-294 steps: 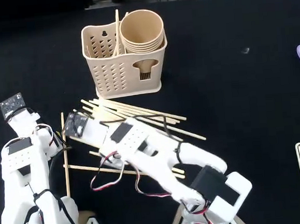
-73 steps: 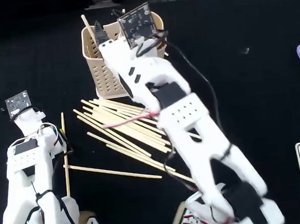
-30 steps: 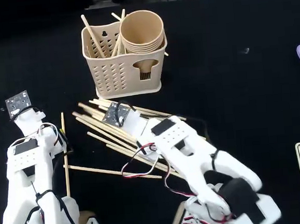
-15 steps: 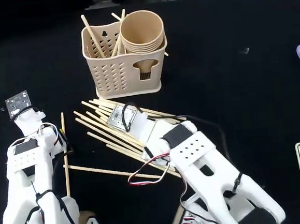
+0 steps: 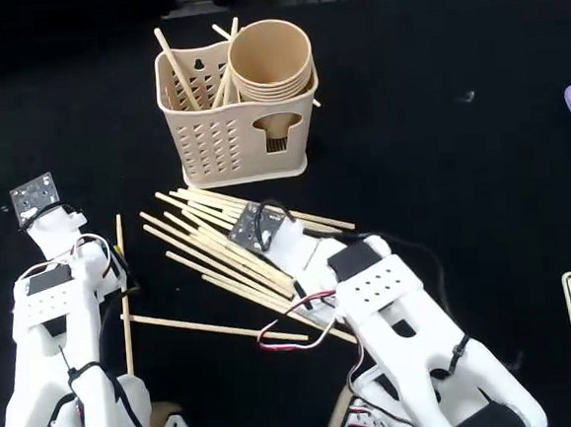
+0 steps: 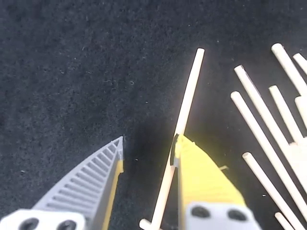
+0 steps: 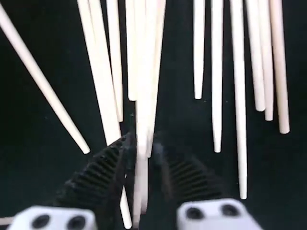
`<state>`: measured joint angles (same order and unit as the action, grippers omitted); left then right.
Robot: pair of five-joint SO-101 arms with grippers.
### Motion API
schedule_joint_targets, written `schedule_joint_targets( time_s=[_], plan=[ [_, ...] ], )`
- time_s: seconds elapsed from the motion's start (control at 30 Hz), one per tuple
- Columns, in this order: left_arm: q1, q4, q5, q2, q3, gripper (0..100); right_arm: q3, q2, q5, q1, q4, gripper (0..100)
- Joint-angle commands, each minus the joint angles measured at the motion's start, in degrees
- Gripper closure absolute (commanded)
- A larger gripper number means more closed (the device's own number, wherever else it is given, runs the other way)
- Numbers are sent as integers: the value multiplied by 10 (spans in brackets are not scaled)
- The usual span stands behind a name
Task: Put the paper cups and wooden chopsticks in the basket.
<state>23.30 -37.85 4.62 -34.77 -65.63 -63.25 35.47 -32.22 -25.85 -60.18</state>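
while the right gripper [image 7: 141,143] is pressed in on a pinched chopstick [image 7: 140,124] from the chopstick pile [image 5: 224,248] in the middle of the high view, my main worry is how many sticks the jaws really have. in the right wrist view a second stick seems to overlap the first just at the pinch, so a lift could bring up two and drop one halfway. the neighbours lie touching or just beside it, so a careless lift may drag them and fan the pile wider. the grip also looks to be near one end, and i judge the long free end could swing down and catch the wall of the basket [image 5: 211,140] at the upper centre. the paper cups [image 5: 270,56] already sit nested in its right compartment and a few sticks lean in the left one, so the opening is narrow.

my left gripper [image 6: 147,141] is partly open at the lower left of the high view. the lone chopstick [image 6: 187,96] lies against its yellow finger. closing from there could roll that stick out sideways.
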Motion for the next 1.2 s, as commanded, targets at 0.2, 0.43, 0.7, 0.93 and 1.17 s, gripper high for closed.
schedule_joint_targets(
  time_s=[0.2,0.43,0.7,0.93,1.17],
  plan=[
    [-3,9,2,-7,4,820,59,11,55,-119,-44,842],
    [22,9,5,-8,7,820,14,-1,104,-278,80,846],
    [25,10,6,-8,7,820,59,-152,110,-273,133,842],
    [26,10,5,-8,7,820,107,-250,105,-272,135,851],
    [26,10,4,-8,7,820,110,-225,104,-237,108,989]
  ],
)
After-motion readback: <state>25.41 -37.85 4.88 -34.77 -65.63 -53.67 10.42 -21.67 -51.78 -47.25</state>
